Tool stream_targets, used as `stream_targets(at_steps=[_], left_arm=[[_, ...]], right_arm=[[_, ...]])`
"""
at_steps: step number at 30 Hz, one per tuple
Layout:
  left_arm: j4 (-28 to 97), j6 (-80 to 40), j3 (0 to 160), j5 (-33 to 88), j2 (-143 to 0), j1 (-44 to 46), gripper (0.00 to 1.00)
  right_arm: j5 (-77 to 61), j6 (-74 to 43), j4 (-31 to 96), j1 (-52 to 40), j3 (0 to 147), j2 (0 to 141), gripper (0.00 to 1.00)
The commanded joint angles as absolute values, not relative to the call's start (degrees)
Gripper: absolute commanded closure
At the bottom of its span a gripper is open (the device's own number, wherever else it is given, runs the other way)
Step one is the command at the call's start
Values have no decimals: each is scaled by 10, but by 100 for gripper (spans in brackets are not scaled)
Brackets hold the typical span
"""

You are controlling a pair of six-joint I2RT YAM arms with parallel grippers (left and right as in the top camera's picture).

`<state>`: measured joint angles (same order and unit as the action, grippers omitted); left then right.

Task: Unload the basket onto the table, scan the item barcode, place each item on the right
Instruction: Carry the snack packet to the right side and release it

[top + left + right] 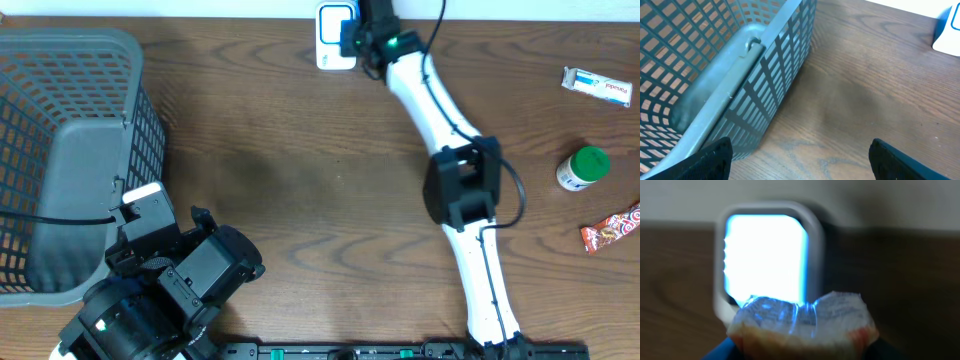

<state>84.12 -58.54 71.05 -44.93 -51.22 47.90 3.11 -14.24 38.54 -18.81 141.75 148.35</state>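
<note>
Plastic packet (802,322) pinched in right tool (352,40), facing glowing scanner (765,255) | left tool (800,162) wide apart, empty

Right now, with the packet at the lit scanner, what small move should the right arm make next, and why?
Probably raise the packet slightly: in the wrist view its crimped top overlaps only the bottom of the glowing scanner, and no barcode shows.
</note>
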Motion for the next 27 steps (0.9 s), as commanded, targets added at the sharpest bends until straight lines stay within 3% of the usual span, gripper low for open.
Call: stream_targets(at_steps=[1, 5, 10, 20, 26, 27], left_arm=[[844, -592, 710, -455, -512, 479, 15], [844, -592, 710, -455, -512, 479, 15], [844, -592, 710, -455, -512, 479, 15], [844, -592, 710, -455, -512, 479, 15], [844, -592, 710, -455, -512, 479, 15], [844, -592, 710, -455, -512, 479, 15]], right_arm=[[142, -115, 485, -150, 1454, 1374, 51], [238, -115, 631, -108, 1454, 1319, 51], [286, -115, 711, -12, 1444, 1320, 49], [251, -147, 702, 166, 1363, 1348, 45], [153, -147, 707, 232, 1355, 1348, 49], [147, -147, 707, 240, 1355, 1348, 43]])
